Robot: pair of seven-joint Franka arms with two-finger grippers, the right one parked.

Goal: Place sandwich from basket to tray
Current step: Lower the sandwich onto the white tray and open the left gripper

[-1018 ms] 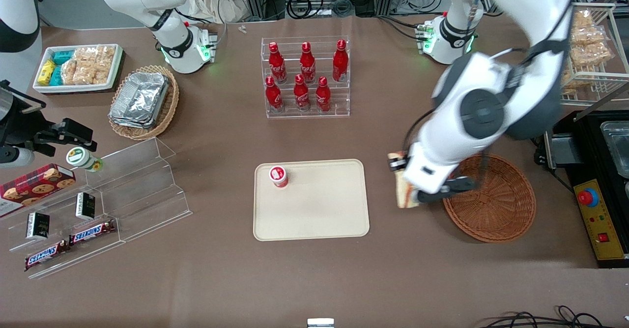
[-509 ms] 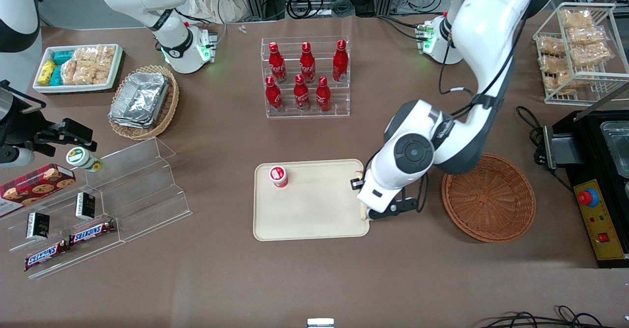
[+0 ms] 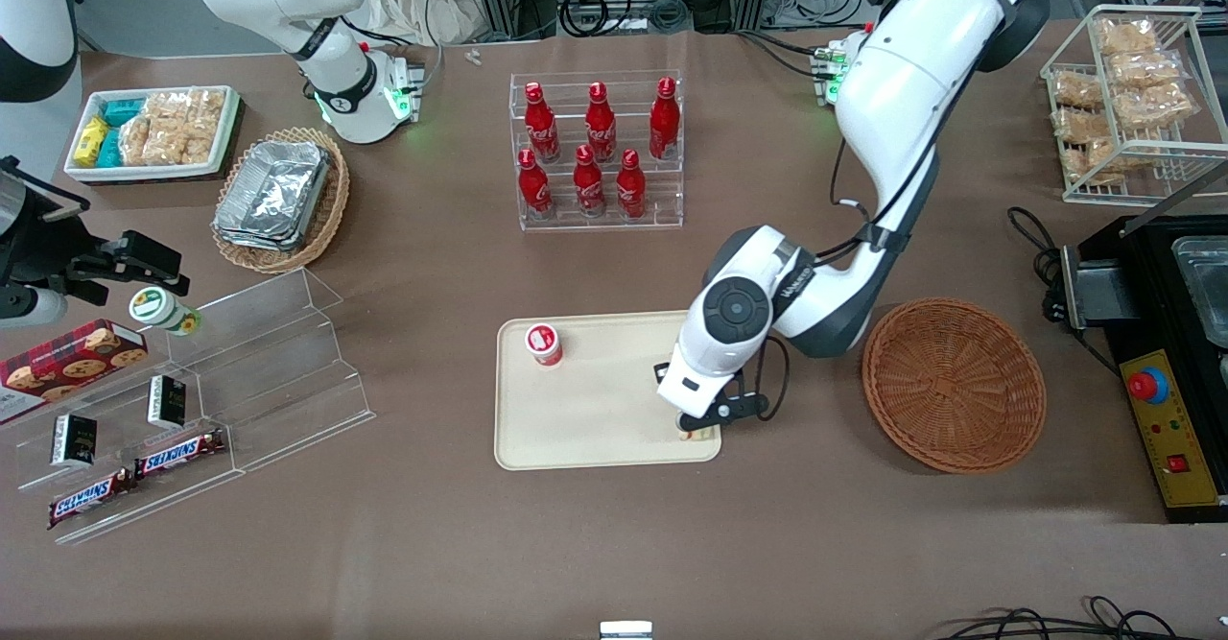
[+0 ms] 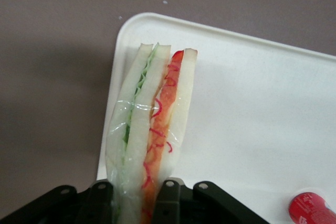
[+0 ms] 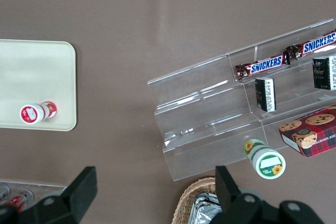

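My left gripper (image 3: pixel 693 421) hangs over the corner of the cream tray (image 3: pixel 595 429) nearest the basket and the front camera. It is shut on the sandwich (image 4: pixel 152 129), a wrapped white wedge with green and red filling, pinched between the black fingers (image 4: pixel 167 203). In the wrist view the sandwich points out over the tray's corner (image 4: pixel 247 103). In the front view only a sliver of the sandwich (image 3: pixel 693 434) shows under the wrist. The reddish-brown wicker basket (image 3: pixel 955 386) sits beside the tray, toward the working arm's end.
A small red-capped bottle (image 3: pixel 543 343) stands on the tray at its corner farthest from the gripper. A clear rack of red bottles (image 3: pixel 597 153) lies farther from the camera. A clear stepped display stand (image 3: pixel 211 400) with snacks and a tan basket of foil trays (image 3: pixel 278 197) lie toward the parked arm's end.
My gripper has carried the sandwich from the basket's edge across the bare table to above the tray's corner, staying shut on it. The basket now shows fully.
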